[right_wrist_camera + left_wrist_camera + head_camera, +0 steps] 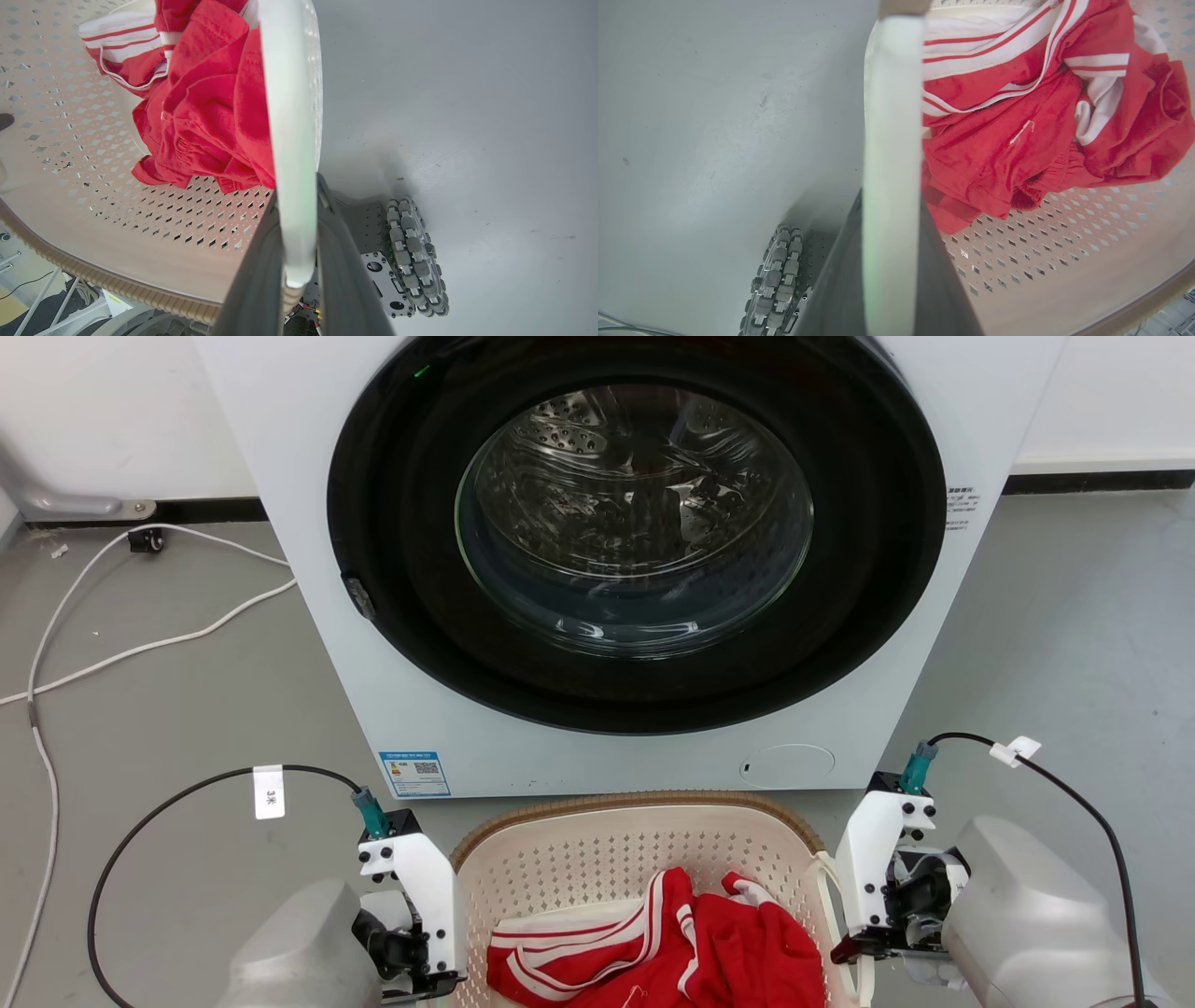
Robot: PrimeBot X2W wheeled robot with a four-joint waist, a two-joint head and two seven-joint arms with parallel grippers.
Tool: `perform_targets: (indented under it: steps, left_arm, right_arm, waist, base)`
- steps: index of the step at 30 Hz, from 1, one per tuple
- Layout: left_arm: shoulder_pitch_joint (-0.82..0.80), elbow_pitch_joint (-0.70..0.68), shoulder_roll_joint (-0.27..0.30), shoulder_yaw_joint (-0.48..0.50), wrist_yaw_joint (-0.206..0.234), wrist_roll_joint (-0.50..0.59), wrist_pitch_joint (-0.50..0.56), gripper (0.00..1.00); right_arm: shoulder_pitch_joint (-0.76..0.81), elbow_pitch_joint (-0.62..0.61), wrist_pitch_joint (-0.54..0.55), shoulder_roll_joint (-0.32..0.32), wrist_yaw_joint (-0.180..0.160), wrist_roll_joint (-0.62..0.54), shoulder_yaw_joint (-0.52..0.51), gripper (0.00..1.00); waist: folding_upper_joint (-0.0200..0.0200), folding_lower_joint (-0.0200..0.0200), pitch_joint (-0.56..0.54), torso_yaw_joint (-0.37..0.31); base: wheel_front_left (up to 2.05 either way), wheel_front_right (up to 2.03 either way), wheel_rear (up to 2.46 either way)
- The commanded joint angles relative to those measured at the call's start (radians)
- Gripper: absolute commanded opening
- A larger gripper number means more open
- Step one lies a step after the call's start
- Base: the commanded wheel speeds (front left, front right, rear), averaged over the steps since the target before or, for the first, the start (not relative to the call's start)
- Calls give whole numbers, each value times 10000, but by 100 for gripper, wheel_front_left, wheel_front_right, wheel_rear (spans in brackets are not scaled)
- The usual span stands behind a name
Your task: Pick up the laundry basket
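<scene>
Head view: the washing machine [653, 761] stands at centre with its round door closed. The laundry basket [635, 800] sits just in front of it, at the bottom middle of the picture, with a red-and-white garment [728, 943] inside. The left gripper [429, 971] is against the basket's left side and the right gripper [848, 948] is at its right side. A white cable [140, 644] lies on the grey floor [1074, 644] to the left.

Left wrist view: both dark fingers [931, 252] are pressed onto the white left handle [892, 116], so the jaws are clamped on it. The perforated basket interior lies to the right, and a roller wheel [777, 275] sits at lower left.

Right wrist view: the jaws grip the white right handle [292, 93] in the same way, with one finger on each face. The basket and garment lie to the left, and a second roller wheel [413, 256] sits at lower right.
</scene>
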Motion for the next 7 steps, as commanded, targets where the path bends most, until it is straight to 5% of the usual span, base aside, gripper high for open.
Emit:
perform_targets:
  steps: [1, 7]
  left_arm:
    - [-134, -2, 9, -20, -17, -57, -48, 0]
    - [-106, 7, 20, -70, -17, -107, -59, 0]
  right_arm:
    - [79, -36, 24, 72, 25, 1, -62, 0]
    - [108, -36, 29, 87, 25, -80, -135, 0]
  waist:
    - [-1, 0, 1, 1]
    - [-1, 0, -17, -5]
  base:
    - [0, 0, 0]
    - [0, 0, 0]
